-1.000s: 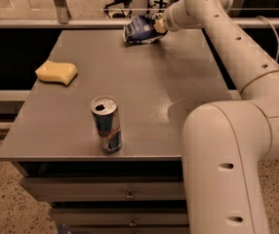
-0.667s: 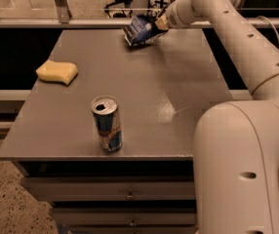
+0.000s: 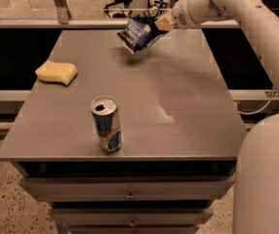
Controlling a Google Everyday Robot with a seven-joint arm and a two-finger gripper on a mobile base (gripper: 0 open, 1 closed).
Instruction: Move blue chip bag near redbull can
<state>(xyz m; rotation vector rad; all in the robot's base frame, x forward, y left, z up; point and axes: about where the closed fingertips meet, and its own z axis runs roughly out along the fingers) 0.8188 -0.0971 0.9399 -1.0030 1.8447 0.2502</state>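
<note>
The blue chip bag point(image 3: 137, 33), crinkled dark blue foil with white lettering, hangs in the air above the far middle of the grey table point(image 3: 188, 96). My gripper point(image 3: 154, 22) is shut on the bag's right edge and holds it off the table top. The redbull can point(image 3: 106, 124), slim, blue and silver with an open silver top, stands upright near the table's front edge, left of centre. The bag is well behind the can and somewhat to its right.
A yellow sponge point(image 3: 56, 72) lies at the table's left edge. My white arm point(image 3: 247, 13) reaches in from the right over the table's far right corner, with its large body point(image 3: 266, 179) at front right. Drawers point(image 3: 129, 194) sit under the table front.
The gripper has lifted the blue chip bag off the far edge of the table and carried it slightly leftward and nearer. The can and sponge have not moved.
</note>
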